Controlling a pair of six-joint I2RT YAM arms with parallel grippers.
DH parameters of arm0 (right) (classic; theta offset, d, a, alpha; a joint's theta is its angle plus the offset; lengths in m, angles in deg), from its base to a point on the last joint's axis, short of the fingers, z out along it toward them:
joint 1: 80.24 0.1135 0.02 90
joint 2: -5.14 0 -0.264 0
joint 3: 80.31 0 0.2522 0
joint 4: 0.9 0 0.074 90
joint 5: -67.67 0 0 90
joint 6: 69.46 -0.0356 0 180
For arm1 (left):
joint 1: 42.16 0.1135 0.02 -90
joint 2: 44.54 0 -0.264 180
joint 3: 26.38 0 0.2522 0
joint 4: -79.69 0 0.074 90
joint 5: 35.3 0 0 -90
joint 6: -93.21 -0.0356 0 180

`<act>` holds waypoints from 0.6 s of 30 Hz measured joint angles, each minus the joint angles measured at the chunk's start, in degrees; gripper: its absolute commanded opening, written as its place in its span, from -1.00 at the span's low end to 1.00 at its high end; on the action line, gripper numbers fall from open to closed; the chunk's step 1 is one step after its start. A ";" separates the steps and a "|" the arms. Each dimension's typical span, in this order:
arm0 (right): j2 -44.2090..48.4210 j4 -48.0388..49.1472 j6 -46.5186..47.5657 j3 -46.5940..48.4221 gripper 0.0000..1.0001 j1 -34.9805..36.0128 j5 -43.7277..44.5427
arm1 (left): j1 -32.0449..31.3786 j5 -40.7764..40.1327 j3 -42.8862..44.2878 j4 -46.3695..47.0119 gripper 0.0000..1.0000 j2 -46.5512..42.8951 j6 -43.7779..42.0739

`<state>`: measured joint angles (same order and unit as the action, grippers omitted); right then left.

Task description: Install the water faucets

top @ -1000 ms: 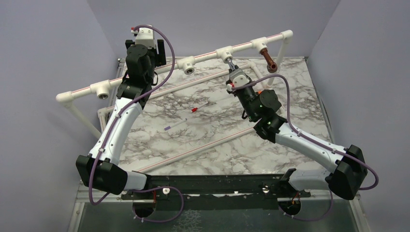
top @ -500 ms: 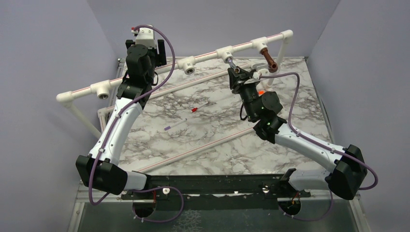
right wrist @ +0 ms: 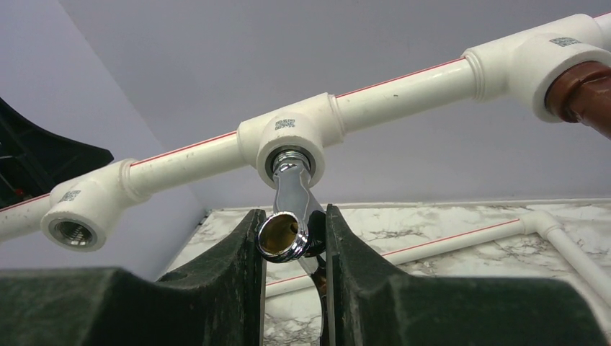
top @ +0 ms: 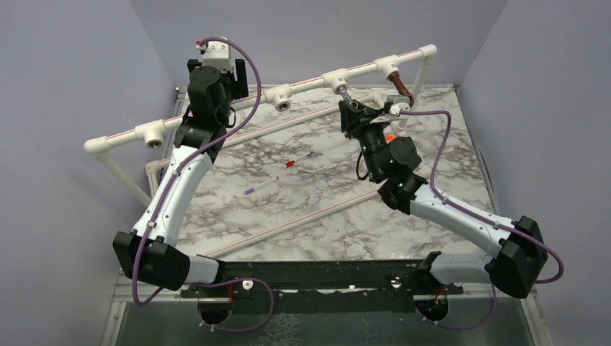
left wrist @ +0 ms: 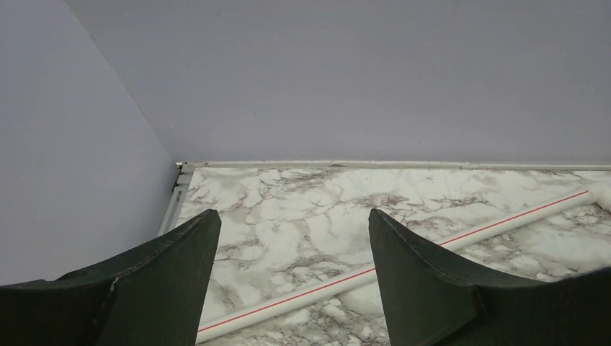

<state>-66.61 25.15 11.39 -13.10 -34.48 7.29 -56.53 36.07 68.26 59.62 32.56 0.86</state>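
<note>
The chrome faucet [right wrist: 292,194] hangs by its threaded end from the middle white tee [right wrist: 292,133] of the raised pipe rail, with its spout mouth facing the right wrist camera. My right gripper [right wrist: 292,213] is shut on its spout, a finger pressed to each side; from above the right gripper [top: 351,104] sits just under the rail. The reddish-brown faucet [top: 400,86] sticks out of the tee to the right [right wrist: 580,97]. My left gripper [left wrist: 292,220] is open and holds nothing, raised by the rail's left part [top: 248,79].
Two empty tee sockets [top: 281,96] [top: 153,135] sit further left on the rail. A red-tipped stick [top: 290,163] and a purple-tipped stick [top: 249,191] lie on the marble table. Low white pipes [top: 302,216] cross the tabletop. Purple walls close in three sides.
My right wrist has rolled around the chrome faucet while staying at the tee, and its cable has swung out to the right. The left arm has not moved.
</note>
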 measured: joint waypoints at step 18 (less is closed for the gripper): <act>5.33 -8.00 14.64 7.48 0.52 -0.02 -3.54 | 0.11 0.02 0.02 -0.31 0.54 0.04 -0.04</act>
<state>-61.27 17.15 26.04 -5.62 -34.51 3.75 -56.42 36.09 68.29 59.32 32.61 0.81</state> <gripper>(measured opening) 0.757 0.769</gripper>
